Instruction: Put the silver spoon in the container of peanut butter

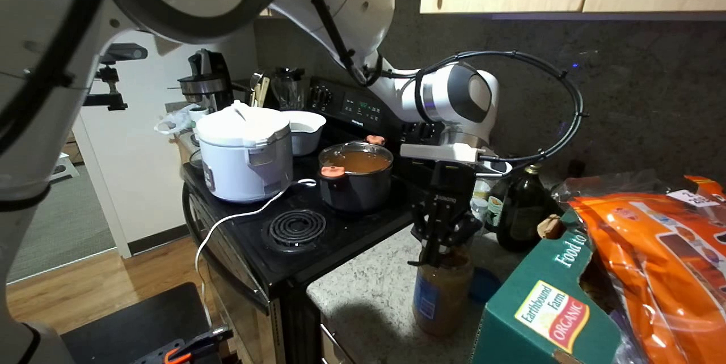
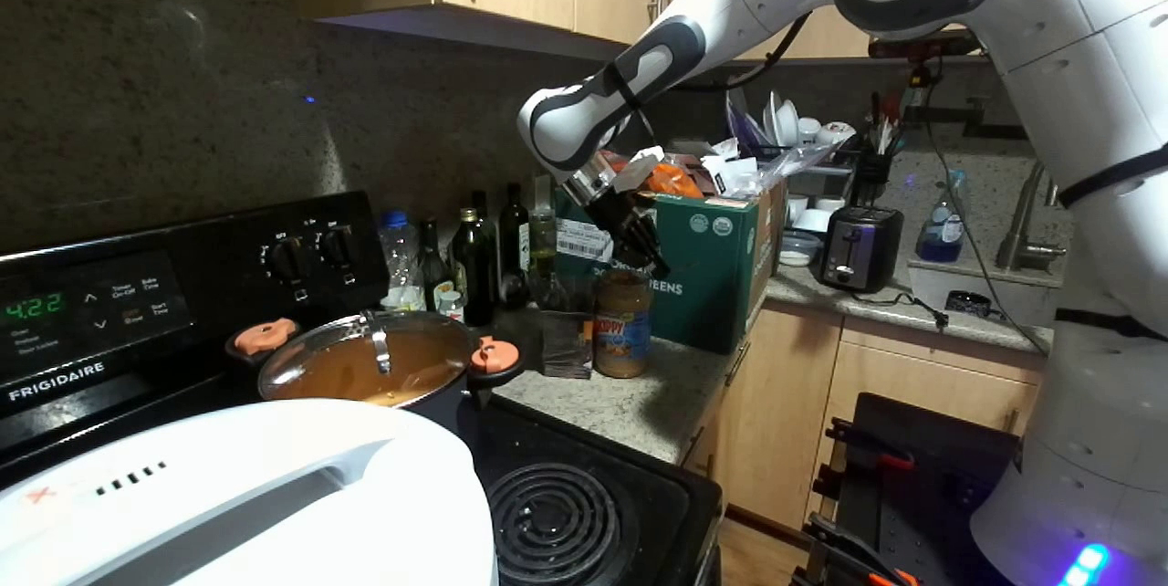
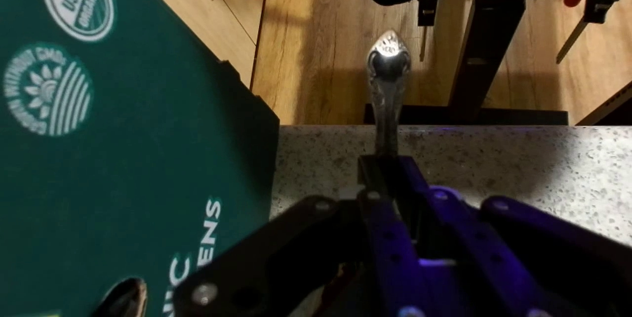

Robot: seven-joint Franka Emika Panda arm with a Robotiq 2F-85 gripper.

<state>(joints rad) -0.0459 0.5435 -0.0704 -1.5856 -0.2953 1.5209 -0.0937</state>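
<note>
I have the end effector (image 3: 387, 163) clamped on the silver spoon (image 3: 389, 80); in the wrist view the patterned tip of the handle stands out beyond it, while the bowl is hidden from me. So the grasp is done, as I read it. In both exterior views the end effector sits right at the rim of the jar of peanut butter (image 1: 439, 299), which stands upright on the counter (image 1: 363, 276) and looks uncapped; a blue round piece (image 1: 484, 284) just beside it may be its lid. I can't tell whether the bowl is inside the mouth, above it or outside it. My judgement is that most of the carrying is behind me: what is left is to get the bowl properly down into the jar, then let go and back away. The green carton (image 2: 703, 312) stands near the jar, so I'd watch my clearance there. Farther out, dark bottles (image 2: 473, 266) stand in a cluster, and the pot (image 1: 357, 191) sits well apart, on the stove (image 1: 340, 239).
</note>
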